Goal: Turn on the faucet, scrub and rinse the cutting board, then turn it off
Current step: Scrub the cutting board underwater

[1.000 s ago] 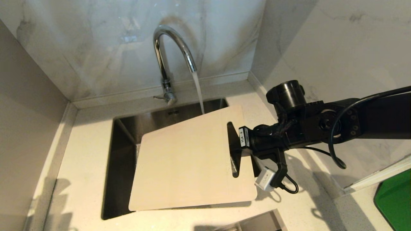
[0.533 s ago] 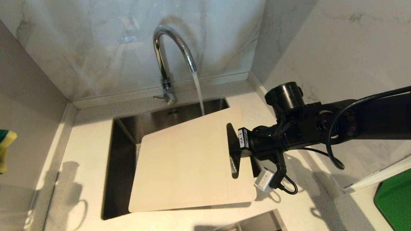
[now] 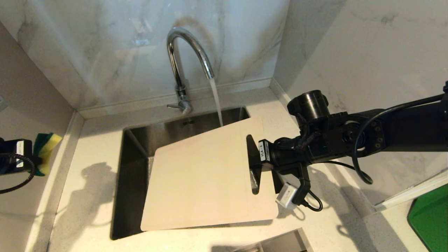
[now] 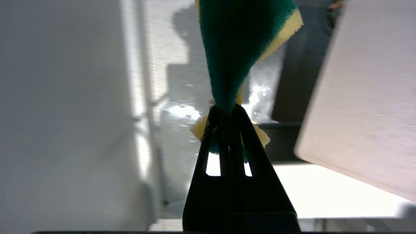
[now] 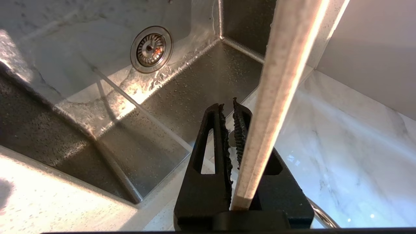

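The chrome faucet (image 3: 182,56) runs, its water stream (image 3: 216,101) falling just past the far edge of the cutting board (image 3: 203,178). The cream board hangs tilted over the sink, and my right gripper (image 3: 253,164) is shut on it at the handle slot. In the right wrist view the board's edge (image 5: 282,81) crosses the right gripper (image 5: 229,110). My left gripper (image 3: 35,161) is at the far left over the counter, shut on a green-and-yellow sponge (image 3: 47,148). The left wrist view shows the sponge (image 4: 237,48) pinched in the left gripper (image 4: 227,112), with the board (image 4: 364,97) off to one side.
The steel sink (image 3: 133,157) lies under the board; its drain (image 5: 151,48) and wet floor show in the right wrist view. Marble walls close in the back and right. A green object (image 3: 430,217) sits at the lower right, and a recess (image 3: 280,243) opens at the counter's front edge.
My left gripper has come into the head view from the left edge with the sponge, moving toward the sink. The right arm and board have barely shifted. Water keeps running.
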